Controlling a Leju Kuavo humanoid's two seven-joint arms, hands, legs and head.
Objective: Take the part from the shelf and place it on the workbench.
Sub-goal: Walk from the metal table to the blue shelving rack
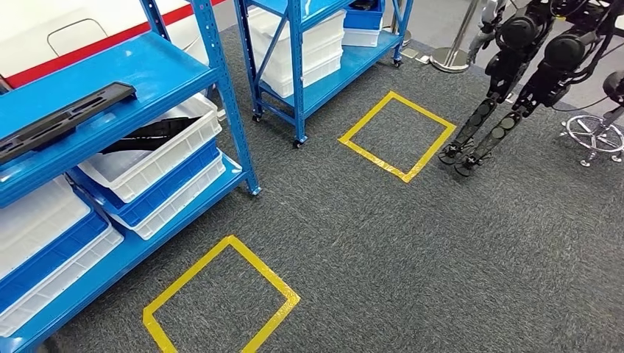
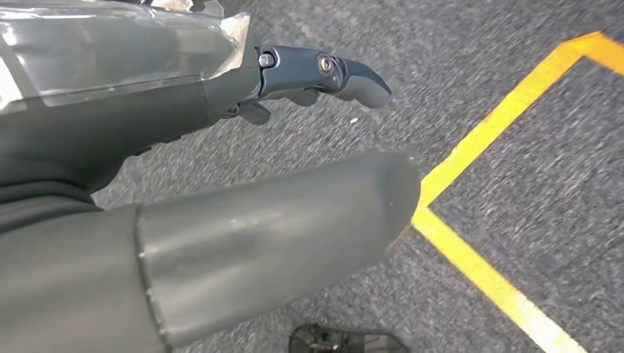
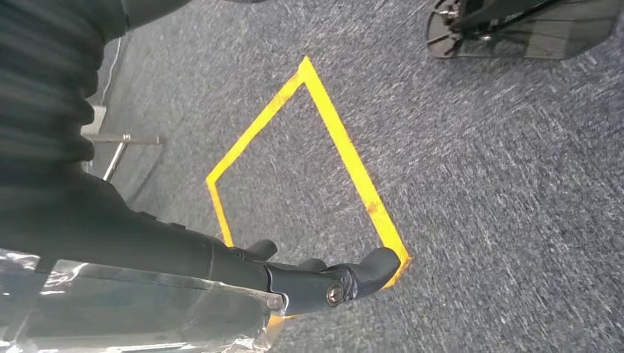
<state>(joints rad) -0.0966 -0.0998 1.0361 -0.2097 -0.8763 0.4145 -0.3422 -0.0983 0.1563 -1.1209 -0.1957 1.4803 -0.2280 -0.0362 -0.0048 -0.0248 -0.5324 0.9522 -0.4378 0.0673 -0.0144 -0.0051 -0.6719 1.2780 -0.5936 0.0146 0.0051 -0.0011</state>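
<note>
The long black part (image 1: pixel 62 118) lies flat on the top level of the near blue shelf (image 1: pixel 169 73), at the left of the head view, its far end close to the shelf's front post; nothing touches it. Below it a white bin (image 1: pixel 158 151) sits in a stack on the bottom level holding a dark item, which I cannot make out; under that bin are stacked blue and white trays (image 1: pixel 165 195); more white bins (image 1: pixel 37 220) sit further left on the same rack. A second blue shelf (image 1: pixel 298 66) on castors stands behind, loaded with white bins (image 1: pixel 316 44).

On the grey carpet (image 1: pixel 441 257) a yellow tape square (image 1: pixel 221 298) lies just in front of the near shelf; another yellow tape square (image 1: pixel 397 136) lies in front of the second shelf. A second, black humanoid robot (image 1: pixel 515 81) stands at the far right, its feet just beside that far square; a chair base with castors (image 1: pixel 596 136) is near it.

Left hand (image 2: pixel 221 184): hangs over the carpet next to a yellow tape corner (image 2: pixel 434 198); thick grey thumb extended, dark fingers (image 2: pixel 331 73) apart from it, nothing held. Right hand (image 3: pixel 279 276): over the carpet above another tape outline (image 3: pixel 324 154); fingers (image 3: pixel 368 268) lightly bent, spread, holding nothing; image slightly blurred, so the finger pose is probably loose rather than curled.
</note>
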